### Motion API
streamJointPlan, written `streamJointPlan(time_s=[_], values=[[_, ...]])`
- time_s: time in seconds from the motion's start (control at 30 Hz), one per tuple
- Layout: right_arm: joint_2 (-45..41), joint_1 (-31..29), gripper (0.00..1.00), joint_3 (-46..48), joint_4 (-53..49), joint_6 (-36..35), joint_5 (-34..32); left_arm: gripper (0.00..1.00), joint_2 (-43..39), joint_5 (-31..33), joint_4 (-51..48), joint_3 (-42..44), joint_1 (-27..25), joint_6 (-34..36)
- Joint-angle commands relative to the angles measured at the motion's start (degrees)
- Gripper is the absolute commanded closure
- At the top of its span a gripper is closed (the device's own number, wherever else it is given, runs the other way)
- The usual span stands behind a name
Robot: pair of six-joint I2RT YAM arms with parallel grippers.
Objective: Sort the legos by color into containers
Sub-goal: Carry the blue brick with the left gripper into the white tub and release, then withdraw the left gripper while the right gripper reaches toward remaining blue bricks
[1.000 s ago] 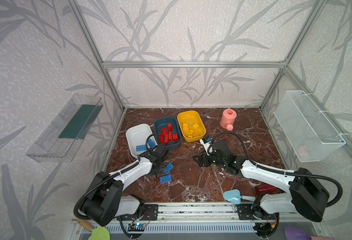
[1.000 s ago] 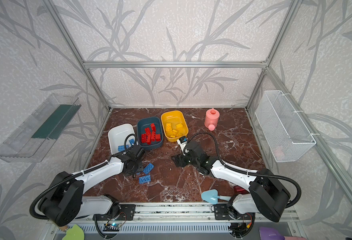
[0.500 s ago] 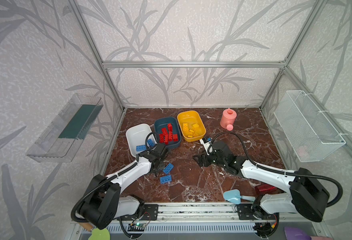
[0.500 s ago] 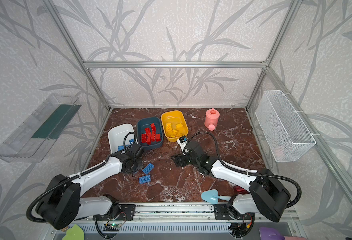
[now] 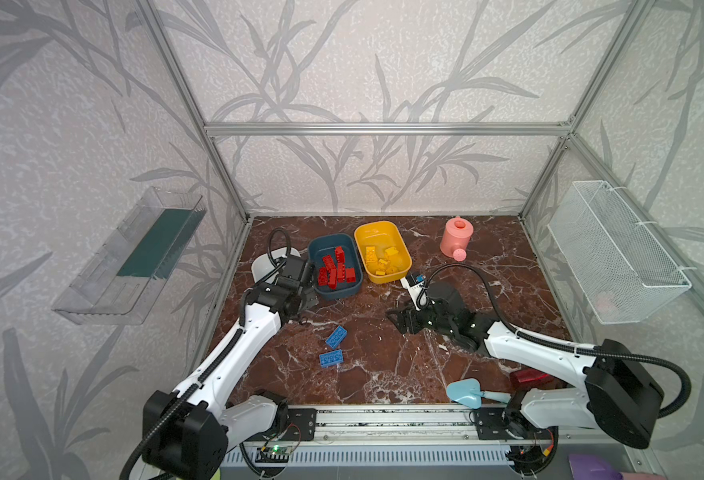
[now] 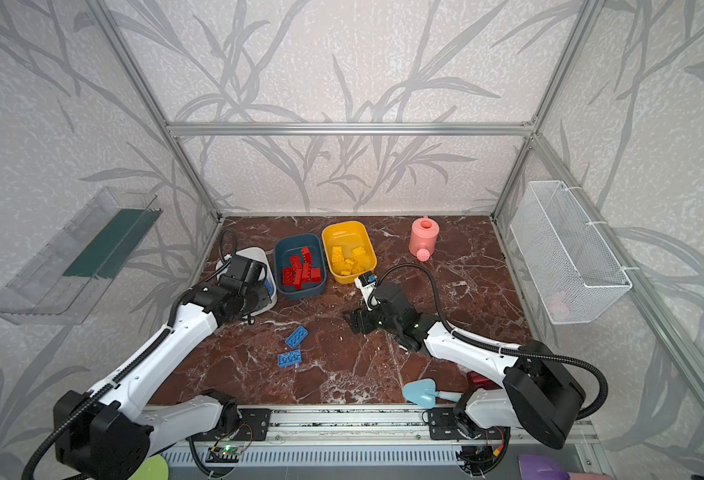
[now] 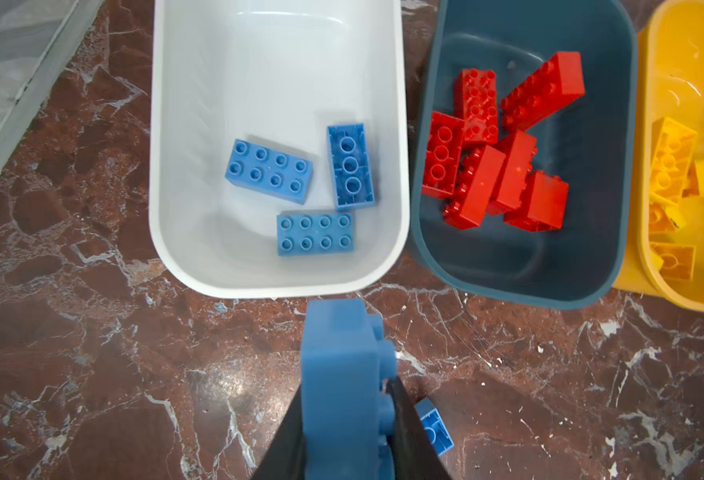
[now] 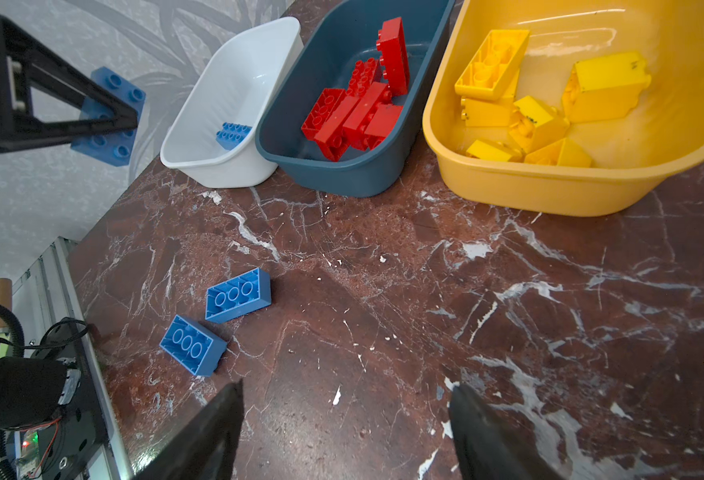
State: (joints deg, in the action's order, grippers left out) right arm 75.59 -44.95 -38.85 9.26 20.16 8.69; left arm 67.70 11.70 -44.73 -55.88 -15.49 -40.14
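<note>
Since before, my left hand rose, pinching a blue studded plastic brick just beside the white rounded plastic tub; my right hand is spread.

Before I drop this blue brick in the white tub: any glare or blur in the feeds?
Left wrist view: the held blue brick is soft, too close to the lens; the white tub shows mild highlights on its end wall. Right wrist view: a glare streak inside the yellow tub, right gripper fingers blurred. Both top views: even light, left arm hides part of the white tub.
</note>
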Motion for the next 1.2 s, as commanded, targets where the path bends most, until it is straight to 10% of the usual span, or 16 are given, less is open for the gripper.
streamJointPlan(time_s=[0.0, 0.5, 0.73, 1.17], values=[[0.25, -0.05, 0.22, -0.06, 1.2, 0.71, 1.4, 0.78, 3.82, -1.78, -2.0, -3.08, 2.93, 4.54], [-0.46, -0.23, 0.21, -0.16, 0.4, 0.32, 2.36, 0.75, 20.61, -2.99, -2.67, -10.73, 10.89, 7.38], [0.61, -1.61, 0.2, -1.81, -1.7, -1.41, 1.83, 0.54, 24.6, -3.21, -4.38, -15.04, 12.04, 7.26], [2.83, -8.27, 0.01, -6.6, -6.94, -6.74, -2.36, 0.2, 8.2, -9.95, -2.09, -8.62, 12.17, 8.32]])
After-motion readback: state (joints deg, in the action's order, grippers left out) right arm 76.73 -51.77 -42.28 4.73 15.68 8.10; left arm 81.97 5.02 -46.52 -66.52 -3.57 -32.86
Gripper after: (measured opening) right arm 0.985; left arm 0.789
